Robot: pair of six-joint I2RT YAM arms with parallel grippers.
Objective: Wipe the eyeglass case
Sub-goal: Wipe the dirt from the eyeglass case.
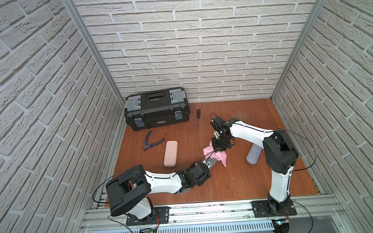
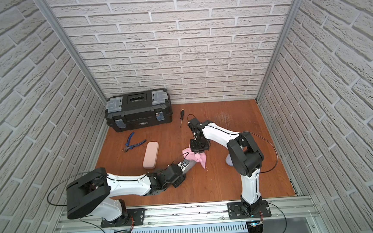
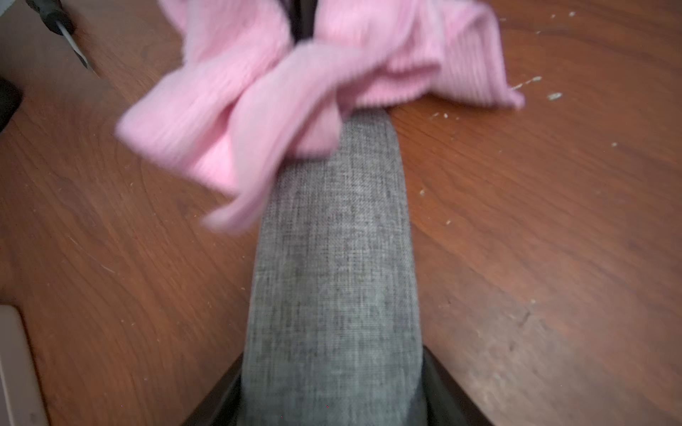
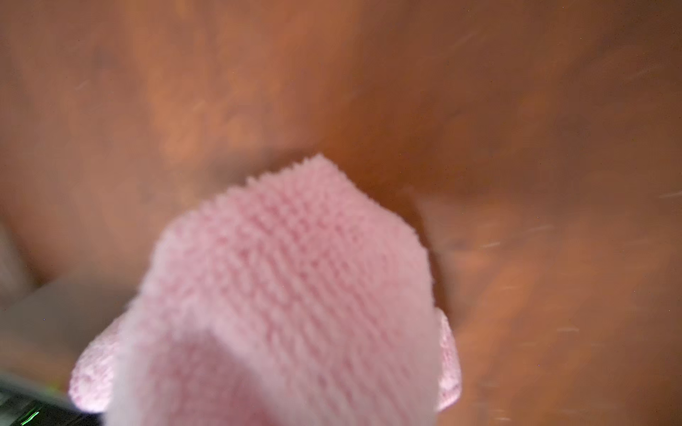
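Note:
A grey fabric eyeglass case [image 3: 332, 258] lies low over the wooden table, and my left gripper [image 3: 332, 391] is shut on its near end, with dark fingers [image 3: 439, 383] on both sides. In both top views only a short stretch of the case [image 1: 214, 164] [image 2: 190, 165] shows between the left gripper [image 1: 208, 163] and a pink cloth [image 1: 221, 157] [image 2: 201, 159]. The cloth [image 3: 258, 110] is bunched over the case's far end. My right gripper [image 1: 219, 149] [image 2: 198, 151] points down from above, shut on the cloth [image 4: 295, 295], which hides its fingers in the right wrist view.
A pale pink case [image 1: 170, 153] lies left of centre, and a second grey case [image 1: 254, 154] lies beside the right arm. Blue-handled pliers [image 1: 151, 143], a screwdriver [image 1: 198, 116] and a black toolbox [image 1: 157, 107] sit toward the back left. Crumbs [image 3: 553, 96] dot the table.

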